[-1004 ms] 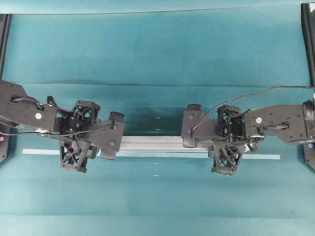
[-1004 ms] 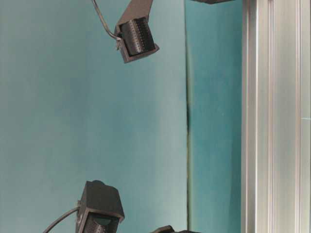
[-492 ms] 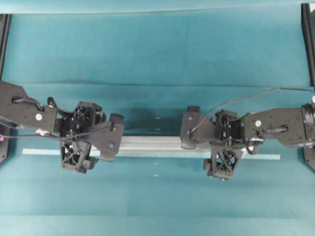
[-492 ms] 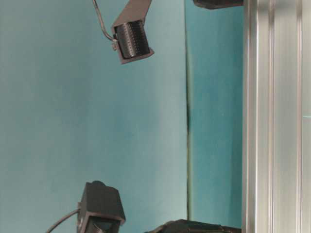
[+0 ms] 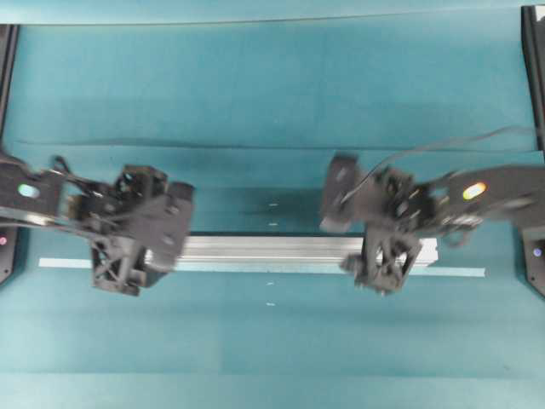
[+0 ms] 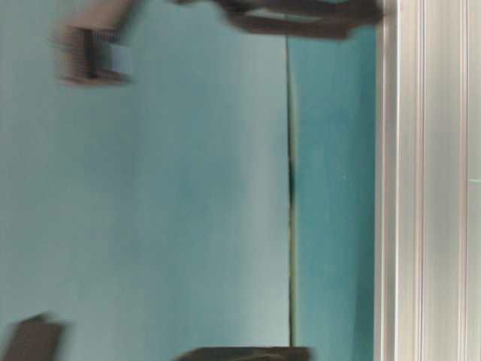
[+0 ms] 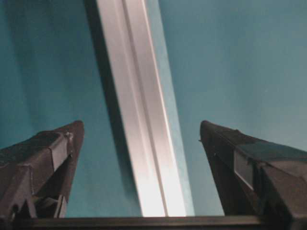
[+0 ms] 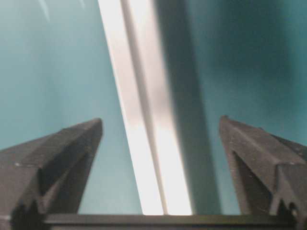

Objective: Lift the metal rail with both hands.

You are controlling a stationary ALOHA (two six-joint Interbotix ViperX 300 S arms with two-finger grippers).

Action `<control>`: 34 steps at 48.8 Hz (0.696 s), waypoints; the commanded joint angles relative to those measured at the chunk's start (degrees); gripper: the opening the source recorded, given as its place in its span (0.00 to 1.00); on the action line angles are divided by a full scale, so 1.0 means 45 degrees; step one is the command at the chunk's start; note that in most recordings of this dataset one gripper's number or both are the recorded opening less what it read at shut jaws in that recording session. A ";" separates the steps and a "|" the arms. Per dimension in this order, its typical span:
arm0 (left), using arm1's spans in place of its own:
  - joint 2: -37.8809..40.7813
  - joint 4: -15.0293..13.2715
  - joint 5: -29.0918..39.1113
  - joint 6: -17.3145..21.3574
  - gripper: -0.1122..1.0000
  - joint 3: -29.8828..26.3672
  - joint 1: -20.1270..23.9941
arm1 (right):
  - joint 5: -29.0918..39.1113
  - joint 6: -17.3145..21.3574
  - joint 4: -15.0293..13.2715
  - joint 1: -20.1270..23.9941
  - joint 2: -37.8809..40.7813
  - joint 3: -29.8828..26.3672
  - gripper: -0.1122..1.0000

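Observation:
The metal rail (image 5: 264,250) lies lengthwise across the middle of the teal table, beside a thin pale tape strip (image 5: 64,263). My left gripper (image 5: 128,243) is over the rail's left end and my right gripper (image 5: 387,239) over its right end; both are blurred by motion. In the left wrist view the rail (image 7: 139,120) runs between the wide-open fingers of the left gripper (image 7: 140,125), touching neither. In the right wrist view the rail (image 8: 144,120) likewise runs between the open fingers of the right gripper (image 8: 160,120). The rail's left end is hidden under the left gripper.
A seam in the table cover (image 5: 255,145) runs behind the rail. Black frame posts stand at the far left (image 5: 7,51) and far right (image 5: 535,60) edges. The table-level view shows the rail (image 6: 428,188) close up and blurred arm parts (image 6: 301,15).
Both arms have moved and are now motion-blurred. The left gripper has risen, the right gripper has turned and shifted slightly right. The rail has stayed in place.

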 commanded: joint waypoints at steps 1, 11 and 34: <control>-0.0898 0.0020 -0.0098 -0.0039 0.94 -0.0137 0.0039 | -0.0449 -0.0039 -0.0020 -0.0195 -0.0937 -0.0078 0.98; -0.2480 0.0020 -0.0566 -0.0078 0.94 -0.0039 0.0176 | -0.1562 -0.0117 -0.0039 -0.0469 -0.3027 0.0430 0.98; -0.5020 0.0020 -0.3086 -0.1484 0.94 0.0781 0.0723 | -0.3125 -0.0117 -0.0039 -0.0488 -0.6348 0.2012 0.97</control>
